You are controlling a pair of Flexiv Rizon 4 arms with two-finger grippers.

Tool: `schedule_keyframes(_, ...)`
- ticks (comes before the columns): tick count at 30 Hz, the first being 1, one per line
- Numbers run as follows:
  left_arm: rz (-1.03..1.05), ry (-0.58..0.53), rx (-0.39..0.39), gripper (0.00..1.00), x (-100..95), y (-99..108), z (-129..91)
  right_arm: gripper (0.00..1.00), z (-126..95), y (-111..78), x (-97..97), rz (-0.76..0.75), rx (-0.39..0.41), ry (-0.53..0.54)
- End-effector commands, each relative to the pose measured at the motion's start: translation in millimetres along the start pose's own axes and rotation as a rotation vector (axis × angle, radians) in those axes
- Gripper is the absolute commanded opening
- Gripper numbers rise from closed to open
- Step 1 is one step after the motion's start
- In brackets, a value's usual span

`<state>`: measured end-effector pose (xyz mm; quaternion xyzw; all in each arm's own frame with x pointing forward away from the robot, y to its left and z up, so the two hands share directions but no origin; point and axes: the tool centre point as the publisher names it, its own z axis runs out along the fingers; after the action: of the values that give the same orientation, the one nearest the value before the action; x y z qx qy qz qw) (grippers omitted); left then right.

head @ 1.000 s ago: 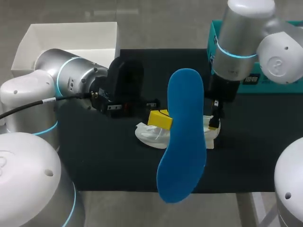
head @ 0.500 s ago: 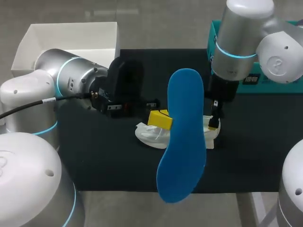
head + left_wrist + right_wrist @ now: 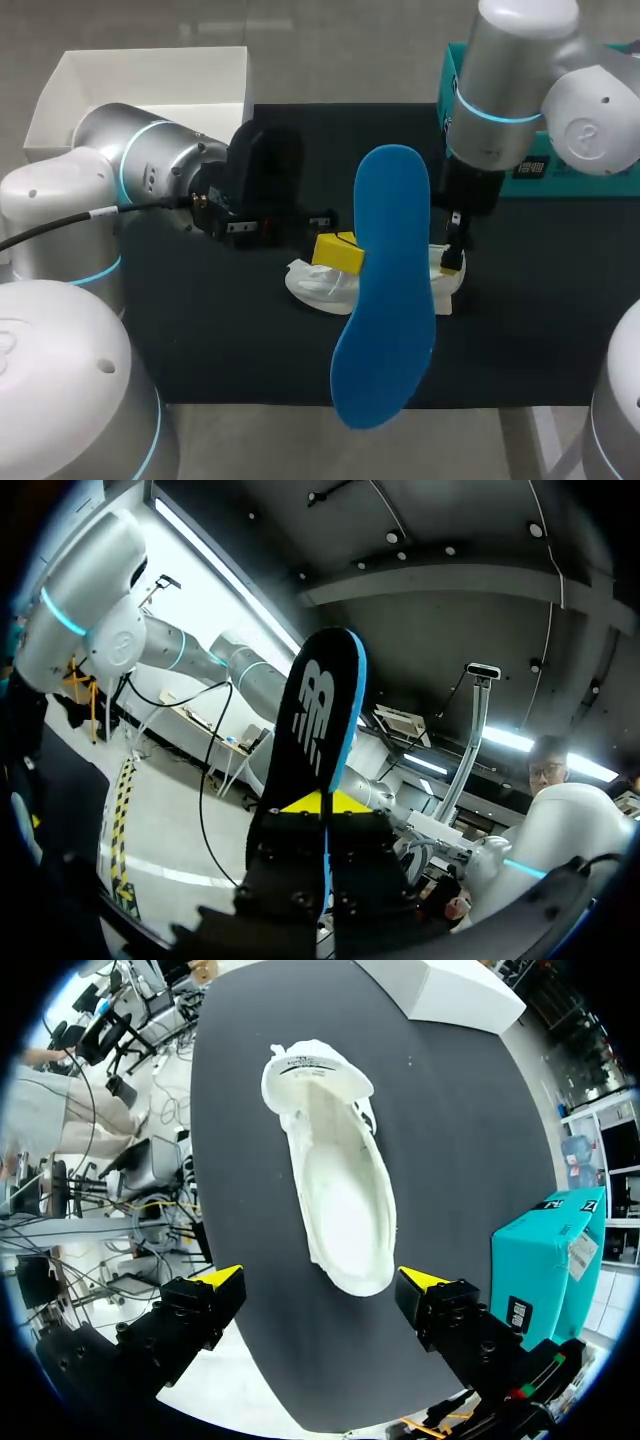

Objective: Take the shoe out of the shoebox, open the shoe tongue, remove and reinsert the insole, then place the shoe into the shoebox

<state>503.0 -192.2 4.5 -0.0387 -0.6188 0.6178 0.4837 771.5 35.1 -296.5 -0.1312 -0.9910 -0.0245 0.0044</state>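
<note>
Head cam: fixed, high behind the robot, looking down on the dark tabletop (image 3: 250, 340) from well back.
Left wrist cam: tilted up off the tabletop, insole (image 3: 318, 720) close ahead.
Right wrist cam: near, facing straight down on the shoe (image 3: 340, 1180).
Overlap: head and right wrist share shoe and tabletop; head and left wrist share only the insole.

A white logo (image 3: 312, 712) marks the underside of the insole (image 3: 303, 755).

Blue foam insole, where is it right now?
In the head view the blue foam insole is held in the air near the middle, clamped in the left gripper, over the white shoe lying on the black mat.
</note>
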Motion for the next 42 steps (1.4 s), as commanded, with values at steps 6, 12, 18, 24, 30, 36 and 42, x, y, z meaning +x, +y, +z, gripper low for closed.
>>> schedule_keyframes(6, 0.001, 0.005, 0.001, 0.00, -1.9, 0, 0, 1.00, 1, -0.4, 0.5, 0.001, 0.000, -0.002)
schedule_keyframes(12, 0.001, 0.005, 0.001, 0.00, -1.9, 0, 0, 1.00, 2, 9.5, -6.2, -0.011, 0.011, -0.006)
schedule_keyframes(18, 0.001, 0.005, 0.001, 0.00, -1.9, 0, 0, 1.00, 2, 32.2, -22.8, -0.009, 0.006, -0.033)
schedule_keyframes(24, 0.001, 0.005, 0.001, 0.00, -1.9, 0, 0, 1.00, 5, 50.6, -36.7, -0.021, -0.011, -0.050)
schedule_keyframes(30, 0.001, 0.005, 0.001, 0.00, -1.9, 0, 0, 1.00, 22, 65.4, -45.4, -0.029, -0.012, -0.038)
schedule_keyframes(36, 0.001, 0.005, 0.001, 0.00, -1.9, 0, 0, 1.00, 37, 73.0, -45.1, -0.055, -0.012, -0.033)
schedule_keyframes(42, 0.001, 0.005, 0.001, 0.00, -1.9, 0, 0, 1.00, 62, 86.9, -55.9, -0.103, 0.008, -0.043)
